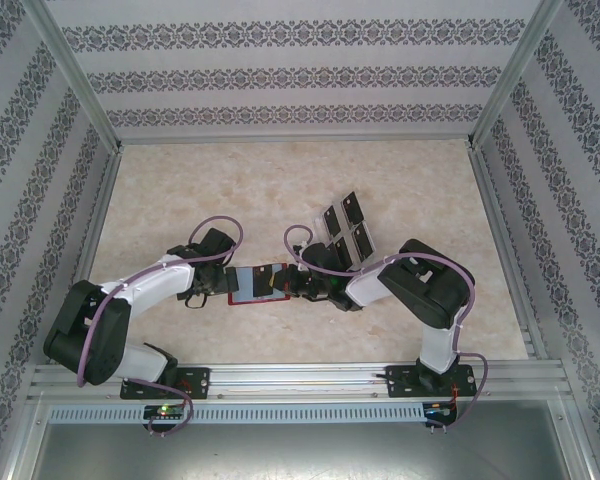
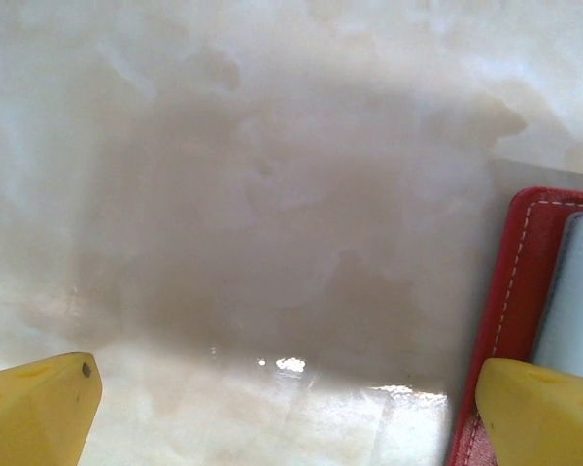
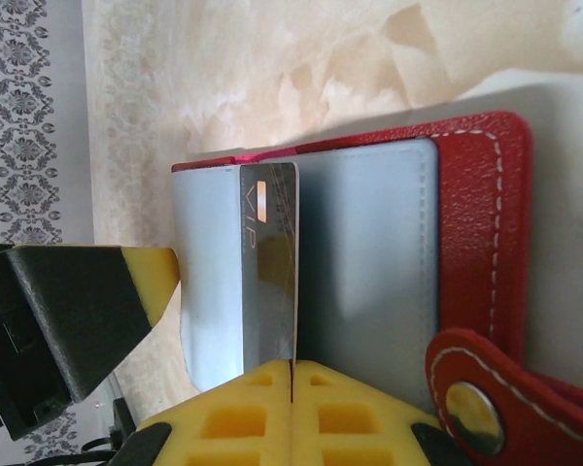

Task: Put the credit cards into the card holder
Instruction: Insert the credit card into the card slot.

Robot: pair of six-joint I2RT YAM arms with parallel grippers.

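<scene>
Beige marbled table [image 1: 280, 180], patterned walls [image 1: 300, 70]

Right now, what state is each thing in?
card holder: open flat, snap tab unfastened.
held credit card: pinched on edge over the holder's pockets.
other credit cards: lying apart from the holder.
left end effector: open, empty.
right end effector: shut on the held credit card.
</scene>
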